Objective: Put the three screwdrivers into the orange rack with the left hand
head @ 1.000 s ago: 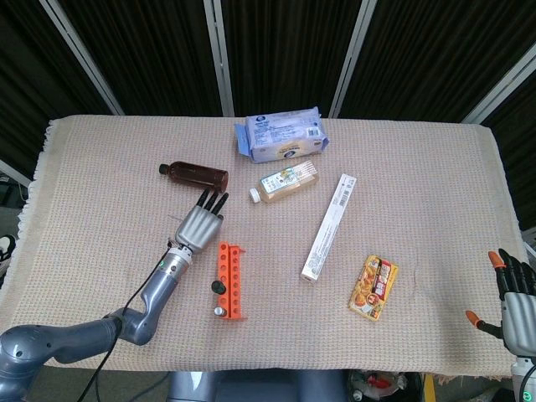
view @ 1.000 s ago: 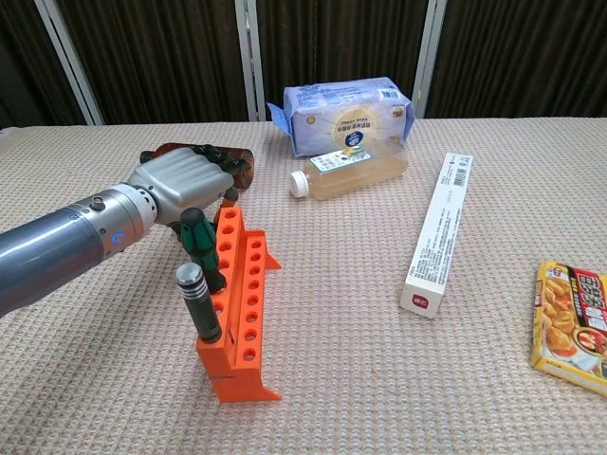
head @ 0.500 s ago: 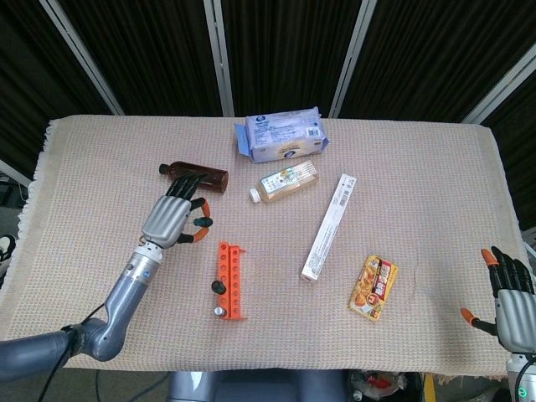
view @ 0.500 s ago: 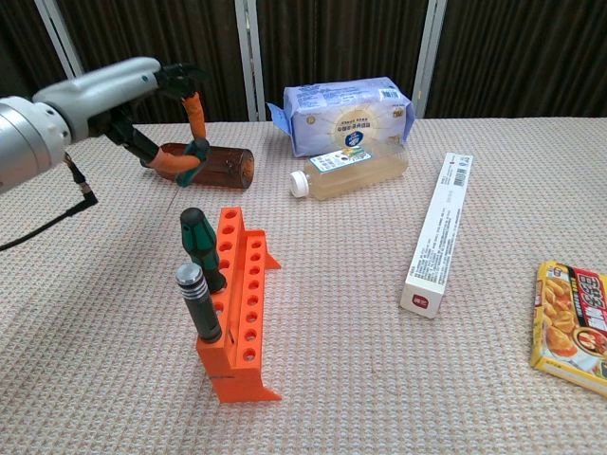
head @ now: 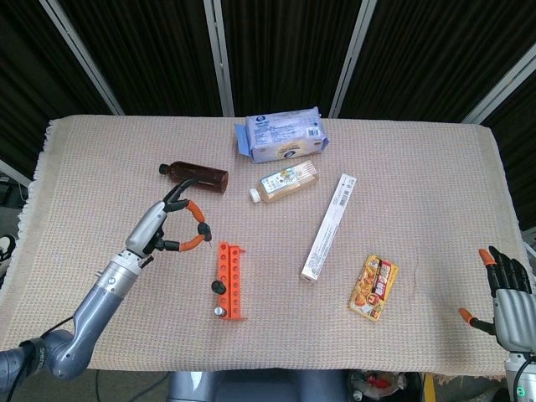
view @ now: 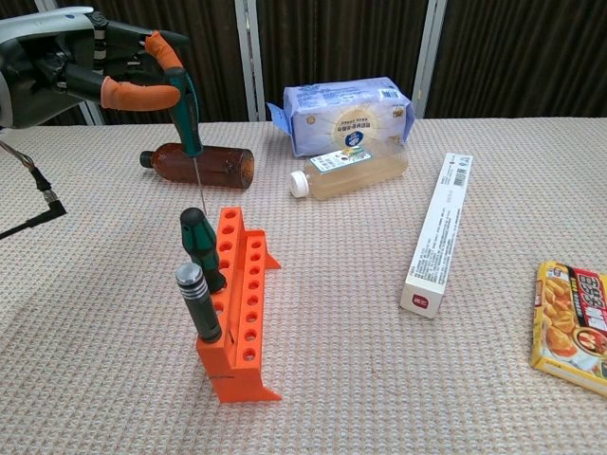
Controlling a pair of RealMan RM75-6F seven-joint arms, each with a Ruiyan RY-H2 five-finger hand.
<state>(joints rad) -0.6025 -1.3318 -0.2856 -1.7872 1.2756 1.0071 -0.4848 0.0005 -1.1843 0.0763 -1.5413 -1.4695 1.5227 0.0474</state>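
Hanging near-vertical, tip down, teal screwdriver (view: 192,121) in left hand (view: 71,64).

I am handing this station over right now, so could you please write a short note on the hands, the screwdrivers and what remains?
Left hand: raised left of the orange plastic rack, pinching a thin green-handled screwdriver with its shaft pointing down.
Right hand: at the table's near right edge, fingers apart, holding nothing.
Done: the dark green-handled screwdriver and the black, silver-capped screwdriver stand upright in the rack's near end.
Left: lower the third screwdriver into a free hole further along the rack, then release it.
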